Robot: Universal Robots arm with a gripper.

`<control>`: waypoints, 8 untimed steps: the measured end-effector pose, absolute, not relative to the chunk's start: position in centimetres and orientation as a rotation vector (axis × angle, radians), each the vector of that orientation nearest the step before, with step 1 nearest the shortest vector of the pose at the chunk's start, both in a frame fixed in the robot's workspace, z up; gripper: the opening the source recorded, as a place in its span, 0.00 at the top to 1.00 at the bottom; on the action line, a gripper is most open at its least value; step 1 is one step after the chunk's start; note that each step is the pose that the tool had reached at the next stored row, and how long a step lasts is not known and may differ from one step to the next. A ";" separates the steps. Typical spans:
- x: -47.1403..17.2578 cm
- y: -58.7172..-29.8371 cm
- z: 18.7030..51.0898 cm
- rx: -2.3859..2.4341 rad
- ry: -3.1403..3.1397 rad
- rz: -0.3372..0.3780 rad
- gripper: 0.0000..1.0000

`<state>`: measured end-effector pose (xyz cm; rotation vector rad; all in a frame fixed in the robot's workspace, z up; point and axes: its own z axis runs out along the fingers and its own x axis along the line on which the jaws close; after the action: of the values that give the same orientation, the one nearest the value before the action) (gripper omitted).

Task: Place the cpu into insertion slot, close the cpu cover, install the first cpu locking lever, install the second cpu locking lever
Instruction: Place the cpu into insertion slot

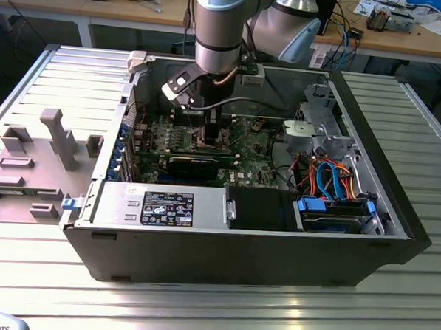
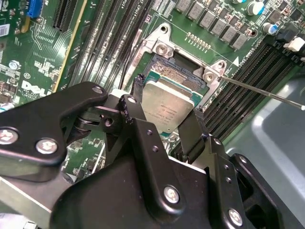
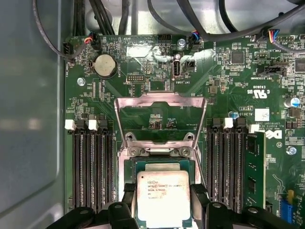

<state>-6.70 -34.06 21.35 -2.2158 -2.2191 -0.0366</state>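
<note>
cpu: it sat pinched between the gripper's fingers, flat side up, looking like it hung right over the insertion slot (image 2: 178, 71) instead of sitting down in it. cpu (image 3: 163, 198) edges overlapped the socket's rim in both wrist views, so I'd say not seated yet.

gripper: closed on the cpu, one finger on each opposite edge, gripper (image 2: 167, 99) pointed down at the board.

cpu cover: flipped up and open, cpu cover (image 3: 161, 100) standing clear behind the slot, with the green board visible through its window.

levers: one thin metal lever (image 2: 259, 89) stuck out loose beside the socket, not latched. Couldn't really make out the other one.

progress: pretty much step one in progress. Chip was placed over the slot but not let go; cover and both levers were all left to do.

arm: arm (image 1: 221, 32) came straight down into the open computer case (image 1: 223, 257), wrist low over the board, near the case's back wall.

surroundings: the case lay on its side on a slatted metal tabletop (image 1: 213, 312).
</note>
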 end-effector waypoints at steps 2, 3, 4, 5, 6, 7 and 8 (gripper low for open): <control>-6.8 -34.0 21.0 -2.217 -2.218 -0.037 0.46; -6.9 -34.1 20.9 -2.217 -2.218 -0.037 0.46; -6.9 -34.1 20.9 -2.217 -2.218 -0.037 0.46; -6.9 -34.1 20.8 -2.217 -2.218 -0.037 0.46; -6.9 -34.1 20.7 -2.217 -2.218 -0.036 0.46; -6.9 -34.0 20.6 -2.217 -2.218 -0.036 0.46; -6.9 -34.0 20.5 -2.217 -2.218 -0.036 0.46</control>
<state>-6.94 -34.04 20.55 -2.2173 -2.2182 -0.0360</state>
